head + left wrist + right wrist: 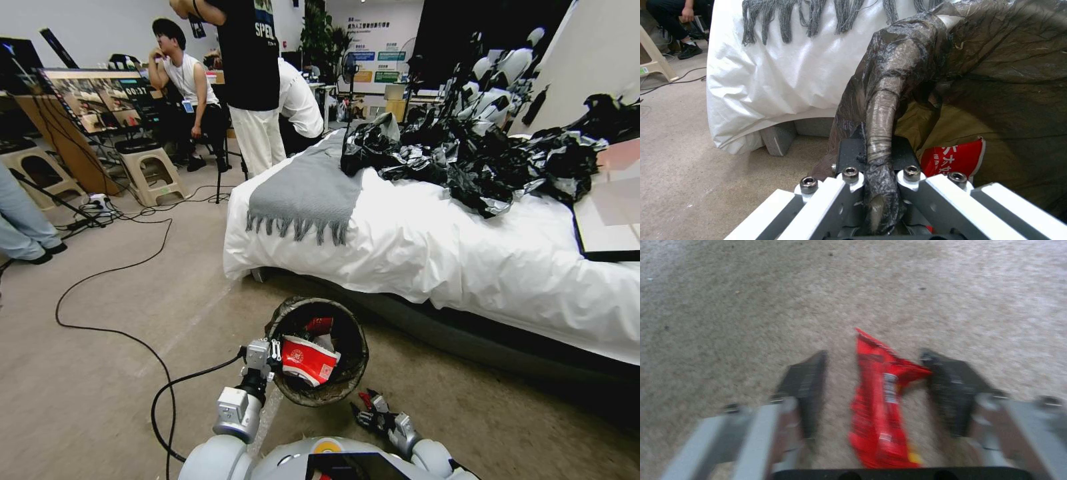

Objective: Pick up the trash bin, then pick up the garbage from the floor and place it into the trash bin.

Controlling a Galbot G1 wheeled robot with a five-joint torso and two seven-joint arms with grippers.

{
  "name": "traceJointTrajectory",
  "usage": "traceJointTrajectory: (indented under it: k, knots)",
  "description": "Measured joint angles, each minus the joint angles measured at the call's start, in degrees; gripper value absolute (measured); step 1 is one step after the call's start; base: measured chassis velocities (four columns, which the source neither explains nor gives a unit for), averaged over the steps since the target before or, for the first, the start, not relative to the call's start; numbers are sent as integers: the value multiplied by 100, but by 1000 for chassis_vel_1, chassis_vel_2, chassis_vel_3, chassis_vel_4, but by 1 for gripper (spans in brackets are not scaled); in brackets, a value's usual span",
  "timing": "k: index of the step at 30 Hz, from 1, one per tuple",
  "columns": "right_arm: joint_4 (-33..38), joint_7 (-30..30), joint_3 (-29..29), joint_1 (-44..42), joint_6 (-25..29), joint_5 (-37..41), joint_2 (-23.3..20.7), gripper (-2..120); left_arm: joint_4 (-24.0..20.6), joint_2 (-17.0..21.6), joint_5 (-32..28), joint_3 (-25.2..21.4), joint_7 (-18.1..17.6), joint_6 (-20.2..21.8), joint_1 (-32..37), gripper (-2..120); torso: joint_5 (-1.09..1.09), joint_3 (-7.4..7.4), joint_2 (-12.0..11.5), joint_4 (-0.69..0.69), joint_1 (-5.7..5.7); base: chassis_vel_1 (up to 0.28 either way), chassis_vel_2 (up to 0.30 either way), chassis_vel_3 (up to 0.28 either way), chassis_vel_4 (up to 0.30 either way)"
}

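The left gripper (880,200) holds the trash bin (320,353) by its bag-lined rim. The right gripper (880,396) straddles a red wrapper (878,400), jaws open — they should close squarely across it.

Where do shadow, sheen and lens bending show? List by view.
Head view: wide lens curves the bed, shadow beneath. Left wrist view: sheen on the trash bin liner clamped in the left end effector. Right wrist view: flat light, garbage wrapper inside the open right end effector.
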Motion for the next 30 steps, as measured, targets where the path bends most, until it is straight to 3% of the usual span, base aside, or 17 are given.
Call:
traceJointTrajectory:
  k: [5, 11, 30]
  knots:
    - [31, -23, 71, -71, 16, -32, -20, 29, 5, 7, 0, 16, -2, -1, -1, 1, 1, 0, 0, -1, 0, 0, 0, 0, 0]
    - [83, -46, 147, -160, 33, -78, -77, 2, 15, 10, 0, 44, -3, -1, -2, 1, 3, 1, 0, -2, 0, 0, 0, 0, 0]
    - [65, -120, 277, -149, 189, -153, -106, 0, 21, 16, -18, 27, -5, -2, -31, 1, -2, 2, 0, -4, 0, 0, 0, 0, 0]
